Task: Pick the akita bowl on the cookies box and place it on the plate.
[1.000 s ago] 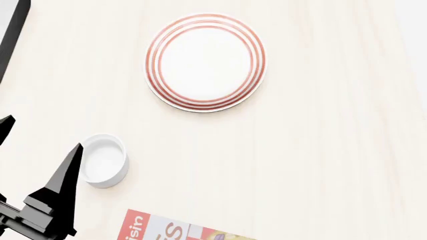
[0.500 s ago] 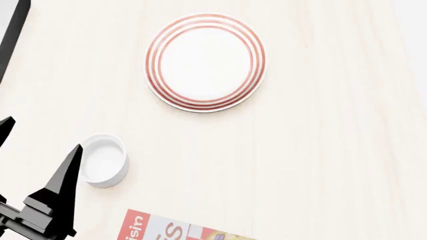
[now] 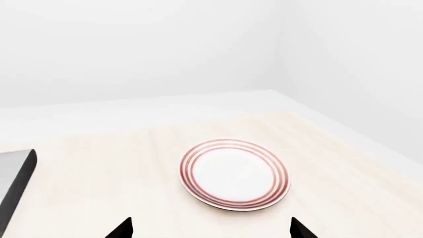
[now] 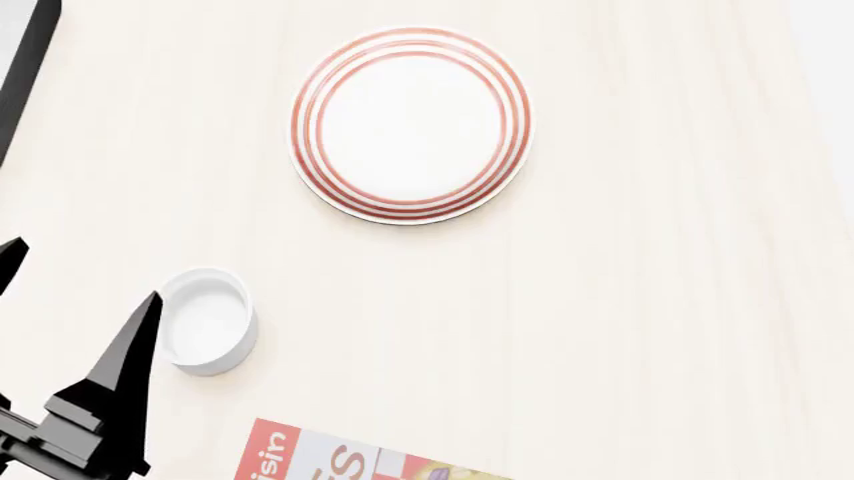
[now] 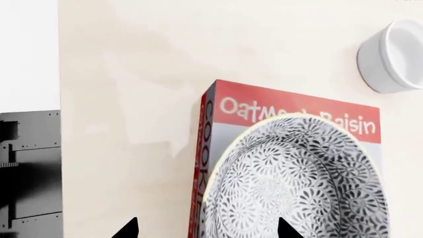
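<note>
From my head, the plate (image 4: 411,123) lies bare on the pale table (image 4: 667,300), well ahead of the small white cup (image 4: 210,319). My left gripper (image 4: 67,290) hangs just beside that cup, its two black fingers spread apart with nothing between them. A corner of the cookies box (image 4: 340,458) peeks in at the near edge.

My left wrist sees the plate (image 3: 234,173) ahead, beyond both parted fingertips.

My right wrist looks down on the bowl (image 5: 297,178) sitting on the cookies box (image 5: 290,111), with the cup (image 5: 393,55) well apart. My right gripper (image 5: 205,229) shows only two tips, seemingly open.
</note>
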You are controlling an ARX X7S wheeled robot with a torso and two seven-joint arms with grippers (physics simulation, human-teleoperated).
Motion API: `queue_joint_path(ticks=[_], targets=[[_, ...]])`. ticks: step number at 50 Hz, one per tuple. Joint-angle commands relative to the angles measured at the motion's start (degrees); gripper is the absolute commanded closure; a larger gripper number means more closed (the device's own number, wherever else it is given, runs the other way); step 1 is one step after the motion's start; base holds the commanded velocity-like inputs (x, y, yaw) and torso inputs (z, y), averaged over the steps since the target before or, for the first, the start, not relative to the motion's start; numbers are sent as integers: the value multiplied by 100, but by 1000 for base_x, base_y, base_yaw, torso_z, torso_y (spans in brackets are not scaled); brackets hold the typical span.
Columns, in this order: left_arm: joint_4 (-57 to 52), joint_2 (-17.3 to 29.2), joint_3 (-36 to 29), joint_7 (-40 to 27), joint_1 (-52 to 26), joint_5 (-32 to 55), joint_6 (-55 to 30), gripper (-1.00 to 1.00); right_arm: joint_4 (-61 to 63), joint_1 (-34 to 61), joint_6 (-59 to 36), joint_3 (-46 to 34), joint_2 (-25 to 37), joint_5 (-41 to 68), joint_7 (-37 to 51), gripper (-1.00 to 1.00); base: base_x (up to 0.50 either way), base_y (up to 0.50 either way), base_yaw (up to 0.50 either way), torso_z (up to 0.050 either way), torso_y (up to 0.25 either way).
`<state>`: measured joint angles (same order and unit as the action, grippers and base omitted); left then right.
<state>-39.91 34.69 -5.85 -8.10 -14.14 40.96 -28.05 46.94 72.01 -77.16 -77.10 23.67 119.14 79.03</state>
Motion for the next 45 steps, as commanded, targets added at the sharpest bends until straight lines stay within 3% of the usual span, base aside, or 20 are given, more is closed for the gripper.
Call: queue_joint_path(ticks=[1, 2, 3, 24, 45], targets=[[16, 18, 15, 5, 39, 9, 38, -100, -59, -1, -76, -102, -65, -167, -124, -100, 0, 0, 0, 0, 0], [20, 17, 12, 8, 44, 0, 46, -100, -56, 7, -74, -112, -66, -168, -124, -100, 0, 0, 0, 0, 0], [28, 13, 2, 13, 52, -17, 59, -100, -51, 7, -80, -100, -69, -205, -131, 100, 0, 0, 0, 0, 0], [45, 28, -22, 1, 45, -5, 70, -100, 7, 283, -102, -409, 44, -221, 40, 100, 0, 0, 0, 0, 0], [21, 47, -104, -20, -9, 2, 25, -100, 401, 1942, 340, -1025, 483, 993, 798, 100, 0, 0, 0, 0, 0]])
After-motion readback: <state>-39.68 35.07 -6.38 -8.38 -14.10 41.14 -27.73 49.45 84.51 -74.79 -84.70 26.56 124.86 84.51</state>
